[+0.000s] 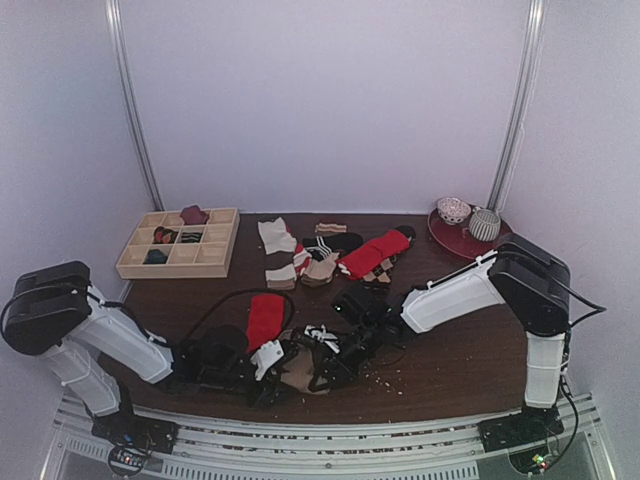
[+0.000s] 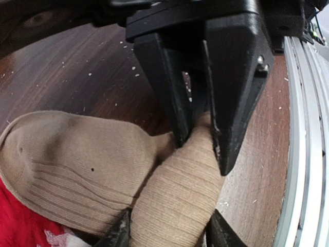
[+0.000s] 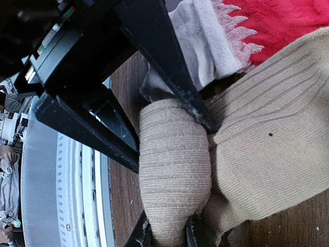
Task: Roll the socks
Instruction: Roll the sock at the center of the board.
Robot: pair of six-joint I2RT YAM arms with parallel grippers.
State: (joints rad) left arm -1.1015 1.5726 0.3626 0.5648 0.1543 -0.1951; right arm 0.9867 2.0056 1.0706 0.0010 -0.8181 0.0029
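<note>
Tan sock (image 2: 77, 159) lies at the front centre of the tabletop (image 1: 470, 360), close to the near edge. One end is wound into a tight roll (image 3: 172, 190), and the flat remainder spreads away from it toward the red sock (image 1: 264, 318). The roll's long axis runs from one wrist camera to the other, so roughly along the near edge, though the top view hides too much for me to be sure. The red sock's long axis points away from the near edge, with its cream end (image 1: 268, 357) nearest the roll and touching the tan fabric. The metal rail (image 2: 303, 154) sits just beside the roll, so I see little room on that side. Bare tabletop opens to the right. The pile of other socks (image 1: 320, 255), the wooden tray (image 1: 180, 245) and the red plate (image 1: 465, 235) sit well apart at the back. Both arms are low, their forearms stretched inward and their wrists facing each other. The right gripper (image 3: 169, 236) has its fingers (image 2: 177, 103) pinching a narrow fold of the roll. The left gripper (image 2: 167, 234) has its fingers (image 3: 164, 67) on either flank of the roll and touching it. I cannot tell whether they squeeze it.
</note>
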